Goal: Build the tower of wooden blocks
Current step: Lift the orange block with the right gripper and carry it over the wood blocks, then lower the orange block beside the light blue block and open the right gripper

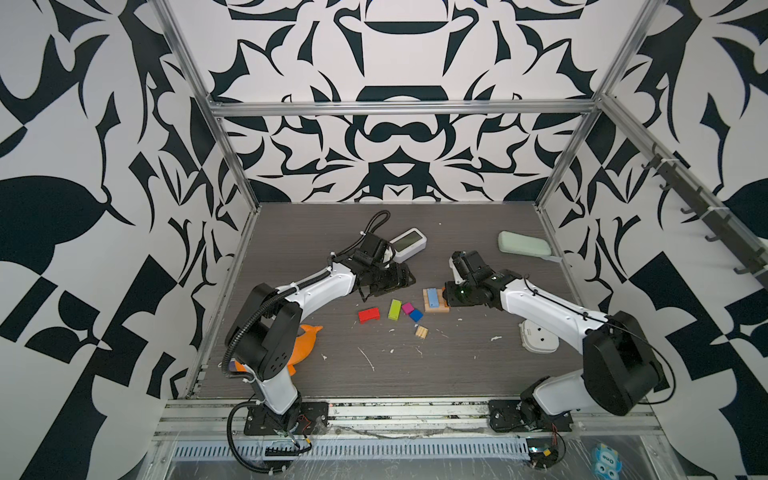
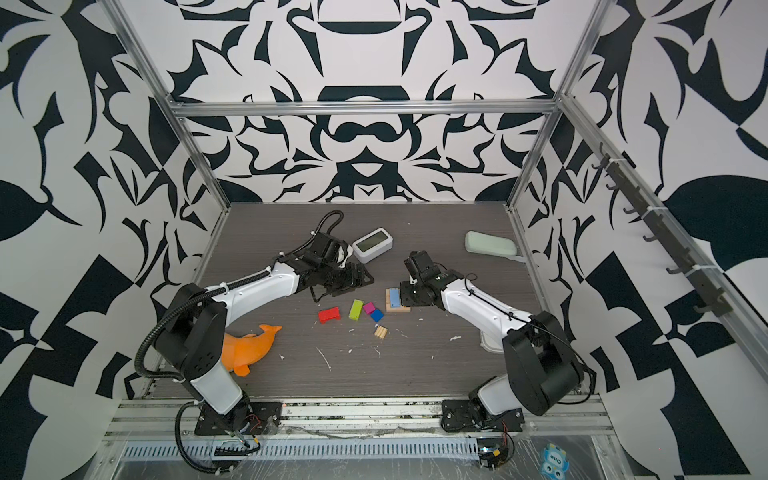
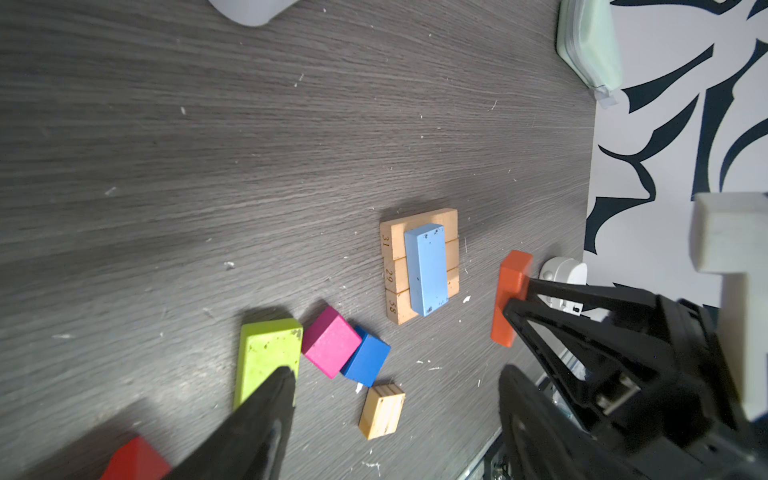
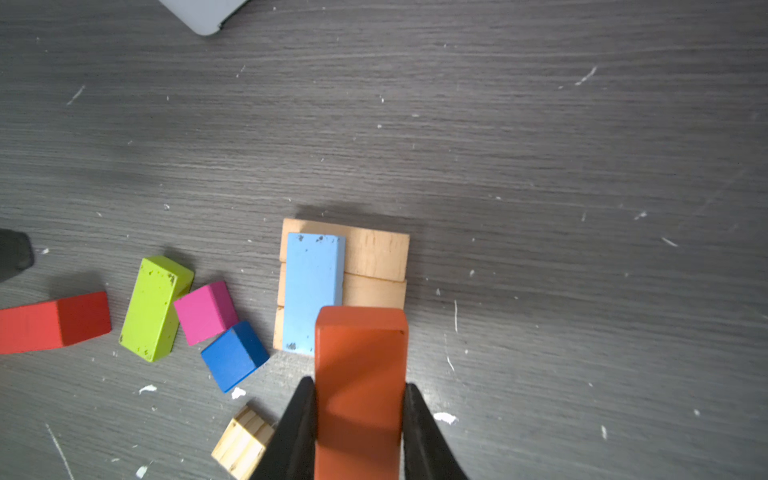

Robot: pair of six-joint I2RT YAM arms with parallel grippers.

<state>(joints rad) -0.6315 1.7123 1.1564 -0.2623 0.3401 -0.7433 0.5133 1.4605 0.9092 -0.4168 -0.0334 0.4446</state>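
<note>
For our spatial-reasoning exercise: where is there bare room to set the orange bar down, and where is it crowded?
Free for the orange bar: the bare half of the tan base, beside the light blue bar; the table between base and white clock. Crowded: lime bar, magenta cube and dark blue cube huddle beside the base.

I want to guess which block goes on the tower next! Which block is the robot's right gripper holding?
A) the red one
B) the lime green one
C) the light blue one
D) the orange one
D: in the right wrist view, the right gripper is closed on the orange block.
</note>
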